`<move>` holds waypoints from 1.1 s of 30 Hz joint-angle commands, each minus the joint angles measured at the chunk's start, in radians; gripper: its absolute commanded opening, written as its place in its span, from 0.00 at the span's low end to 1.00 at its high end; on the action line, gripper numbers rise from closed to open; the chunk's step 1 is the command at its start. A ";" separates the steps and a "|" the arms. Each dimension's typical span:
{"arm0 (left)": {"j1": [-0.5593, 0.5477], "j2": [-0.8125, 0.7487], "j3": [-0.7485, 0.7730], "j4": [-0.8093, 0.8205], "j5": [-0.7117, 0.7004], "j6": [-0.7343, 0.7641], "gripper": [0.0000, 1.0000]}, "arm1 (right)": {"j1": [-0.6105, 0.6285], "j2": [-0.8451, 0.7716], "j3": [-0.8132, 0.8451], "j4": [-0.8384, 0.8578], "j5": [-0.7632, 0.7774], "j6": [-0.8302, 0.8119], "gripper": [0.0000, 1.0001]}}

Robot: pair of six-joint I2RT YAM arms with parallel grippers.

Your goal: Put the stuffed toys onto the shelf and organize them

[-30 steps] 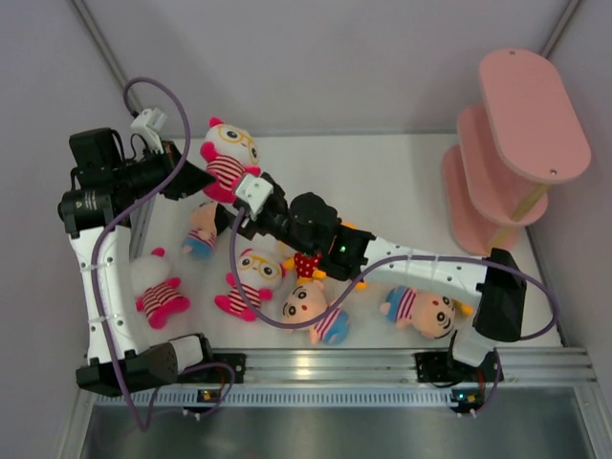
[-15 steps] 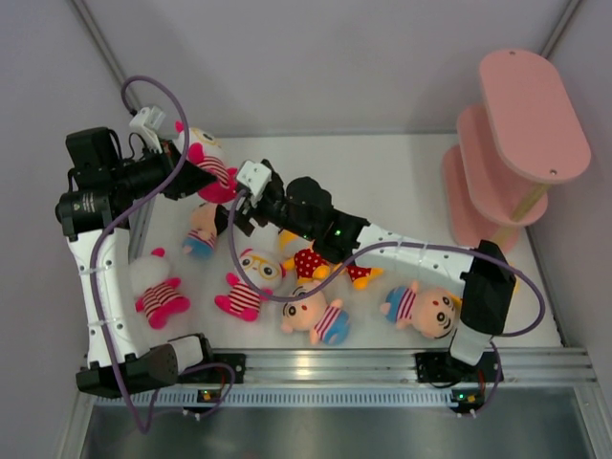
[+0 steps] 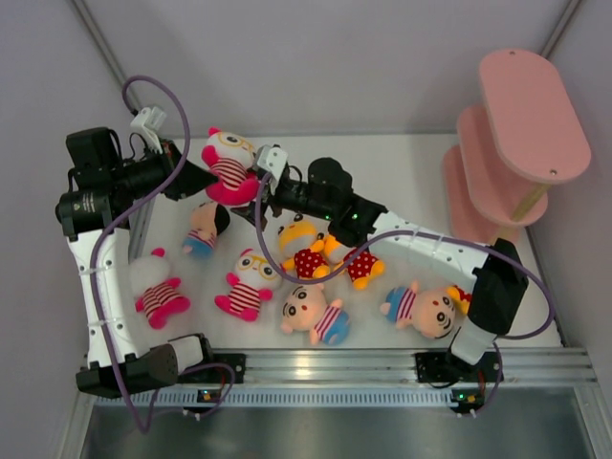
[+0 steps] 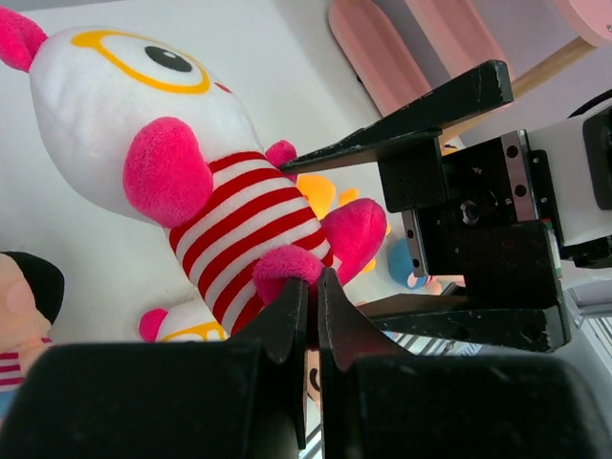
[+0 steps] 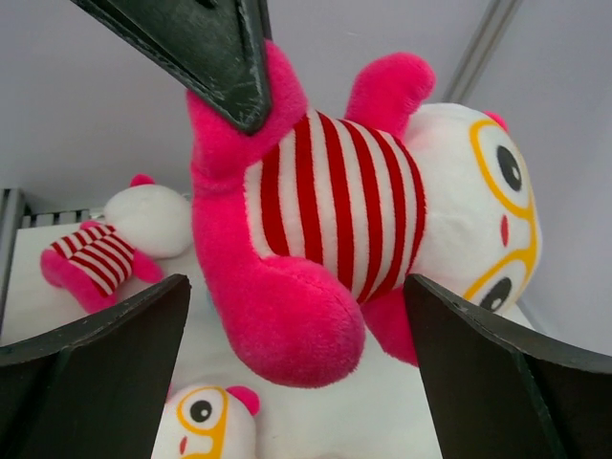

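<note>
My left gripper (image 3: pixel 204 180) is shut on the pink foot of a white-pink striped toy with glasses (image 3: pixel 229 164) and holds it above the table; in the left wrist view the jaws (image 4: pixel 313 283) pinch that foot and the toy (image 4: pixel 191 172) hangs beyond. My right gripper (image 3: pixel 256 195) is open right beside it; in the right wrist view the toy's pink leg (image 5: pixel 287 316) lies between the open jaws (image 5: pixel 296 287), not touching them. The pink shelf (image 3: pixel 521 134) stands at the far right with no toys on it. Other stuffed toys lie on the table.
On the table lie a boy in blue (image 3: pixel 203 229), two striped toys (image 3: pixel 158 287) (image 3: pixel 251 282), three orange polka-dot toys (image 3: pixel 304 251) (image 3: pixel 356 263), and two more boys (image 3: pixel 316 314) (image 3: pixel 430 308). Grey walls close in the back and sides.
My right arm has turned its gripper a little, bringing its open jaws around the held toy's leg. The held striped toy swung left, then back.
</note>
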 commanded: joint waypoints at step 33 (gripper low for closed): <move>-0.002 -0.026 0.061 0.026 -0.153 0.077 0.98 | -0.097 -0.002 0.286 -0.315 0.090 -0.123 0.00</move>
